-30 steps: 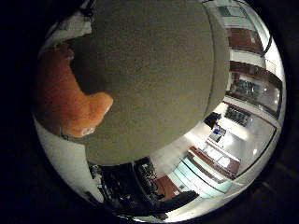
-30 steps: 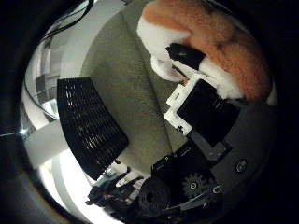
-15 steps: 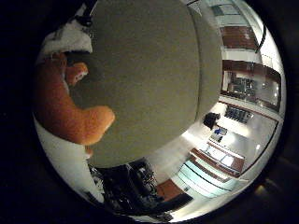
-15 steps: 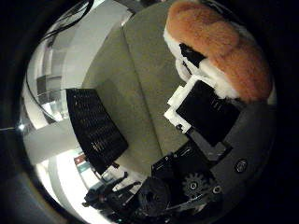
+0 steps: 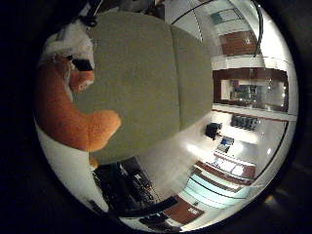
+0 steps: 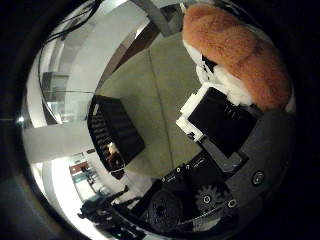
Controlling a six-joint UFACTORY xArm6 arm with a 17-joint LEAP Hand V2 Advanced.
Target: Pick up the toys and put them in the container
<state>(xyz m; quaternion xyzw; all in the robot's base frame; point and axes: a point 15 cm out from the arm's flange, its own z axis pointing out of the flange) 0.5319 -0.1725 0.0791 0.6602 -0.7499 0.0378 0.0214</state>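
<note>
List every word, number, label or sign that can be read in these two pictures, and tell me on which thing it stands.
None can be read.
Orange plush toy: no tag or print shows.
Black slatted container: no label shows.
Olive cushion: plain, no print.
Hand: its white and black parts show no legible marking.
Room behind: panels and shelves show, but any signs there are too small and blurred to read.

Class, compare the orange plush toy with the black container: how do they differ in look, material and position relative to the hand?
The orange plush toy is furry, soft and rounded; the black container is a rigid, slatted box. The toy lies right against the hand; the container stands apart, on the olive surface. Shared: both show in the thumb side view.
</note>
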